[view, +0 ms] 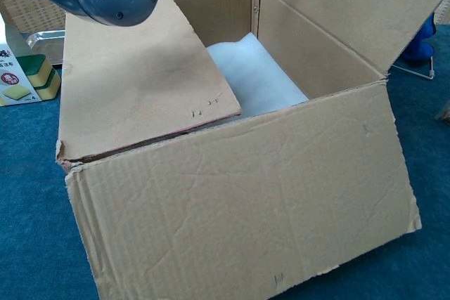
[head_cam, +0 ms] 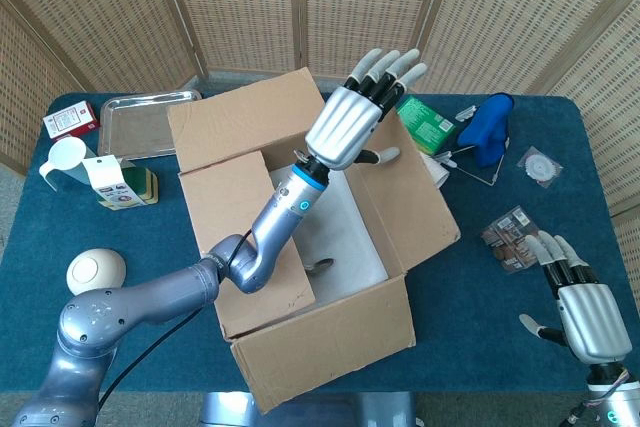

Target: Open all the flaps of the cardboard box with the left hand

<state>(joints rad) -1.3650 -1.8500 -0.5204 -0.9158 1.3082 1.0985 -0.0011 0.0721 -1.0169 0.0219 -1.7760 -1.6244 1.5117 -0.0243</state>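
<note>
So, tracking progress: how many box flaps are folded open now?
3: right flap swung outward, far flap lying back, near flap hanging down in front. The left flap covers the opening.

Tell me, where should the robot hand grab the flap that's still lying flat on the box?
Probably its free inner edge, over the opening. The closed flap hinges along the box's left wall, so the left robot hand could reach from the open middle, hook under that edge, and lift it outward to the left.

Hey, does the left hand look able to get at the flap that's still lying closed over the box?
Probably yes. The left hand is raised above the cardboard box, and the closed flap lies beside its forearm with nothing resting on it.
</note>
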